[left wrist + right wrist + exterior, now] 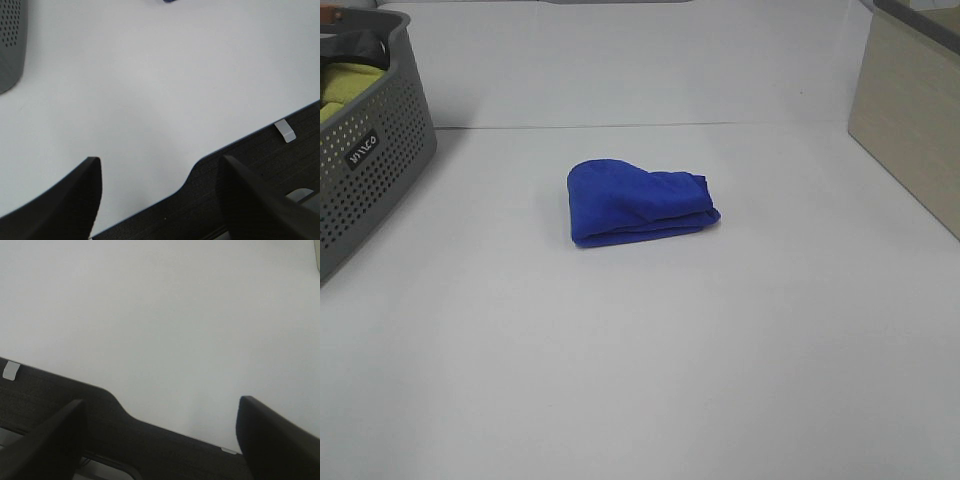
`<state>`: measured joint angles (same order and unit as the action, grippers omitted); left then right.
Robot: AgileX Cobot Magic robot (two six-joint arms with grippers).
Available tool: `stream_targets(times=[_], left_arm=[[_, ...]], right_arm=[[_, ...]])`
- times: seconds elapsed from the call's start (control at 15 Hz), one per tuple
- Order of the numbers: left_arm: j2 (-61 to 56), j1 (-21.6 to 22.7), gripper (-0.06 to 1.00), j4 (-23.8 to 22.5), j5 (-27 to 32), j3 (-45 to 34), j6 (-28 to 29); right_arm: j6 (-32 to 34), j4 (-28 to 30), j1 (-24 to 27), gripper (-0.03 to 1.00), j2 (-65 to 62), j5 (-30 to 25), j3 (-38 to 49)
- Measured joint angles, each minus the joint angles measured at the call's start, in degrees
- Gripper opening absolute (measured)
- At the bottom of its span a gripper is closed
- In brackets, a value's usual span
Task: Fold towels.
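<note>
Towel (638, 203) sits bundled in several layers mid-table, well apart from the grey basket (365, 170) and from both arms. Your left gripper (160, 195) and right gripper (160, 435) hang spread and empty over the table's near edge (235, 165). The fold looks loose and lopsided (upper layers bulge) — nudge it carelessly and it probably slumps open — so any re-grasp should pinch every layer.

**Three views over one white table**

The exterior high camera looks down from the near side at the white table (640, 380), grey basket (365, 160) at ten o'clock. Each wrist camera sits low over the near table edge, facing across bare tabletop. The left wrist view shares the basket (10, 45).
</note>
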<state>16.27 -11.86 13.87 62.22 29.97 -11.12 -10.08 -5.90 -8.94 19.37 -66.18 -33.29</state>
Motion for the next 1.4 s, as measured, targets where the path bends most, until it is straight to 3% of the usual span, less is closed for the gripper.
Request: stream_targets(times=[0.33, 1.0, 1.4], left_arm=[[-1.3, 0.0, 0.63, 0.3, -0.7, -0.9, -2.9], [-1.4, 0.1, 0.63, 0.4, -0.7, -0.9, -4.0], [-11.8, 12.0, 0.63, 0.7, -0.7, -0.9, -4.0]], right_arm=[[0.0, -0.3, 0.0, 0.77, -8.9, 4.5, 4.1], [0.0, -0.5, 0.1, 0.77, -8.9, 4.8, 4.1], [0.0, -0.5, 6.4, 0.77, -15.3, 4.9, 4.2]])
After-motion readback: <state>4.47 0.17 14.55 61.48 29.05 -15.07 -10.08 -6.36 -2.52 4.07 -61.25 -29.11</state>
